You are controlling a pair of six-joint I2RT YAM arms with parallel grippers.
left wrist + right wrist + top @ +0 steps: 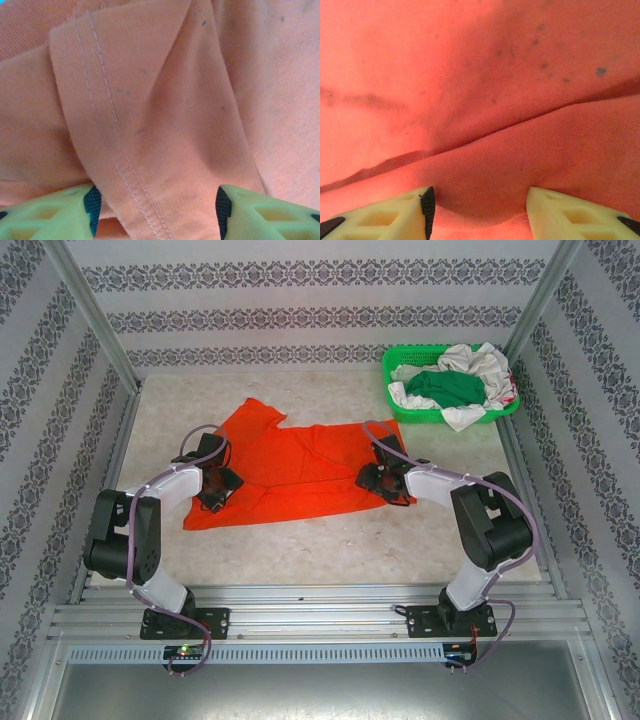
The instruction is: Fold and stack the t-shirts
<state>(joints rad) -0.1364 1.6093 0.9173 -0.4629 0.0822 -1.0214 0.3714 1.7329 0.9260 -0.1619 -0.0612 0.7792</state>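
My left gripper (156, 205) is down on the orange t-shirt (300, 465) at its 9 o'clock side. The jaws stand apart, and a fold with the stitched hem (97, 120) lies between the pads. My right gripper (477, 205) is at the 3 o'clock side, also with the jaws apart, and a soft ridge of cloth rises between them. As I judge, neither one is clamping the cloth yet.

The shirt lies spread in the middle of the table (330, 540), with one sleeve pointing to 11 o'clock. I think the step in hand is to pinch both sides for a fold. To do it well, I should close both jaws together, with the hem fully inside the pads. Then I should lift low and evenly, so the cloth does not drag or twist.

Far at 1 o'clock, the green basket (388, 375) holds a dark green t-shirt (445, 388) and a white t-shirt (482, 360).
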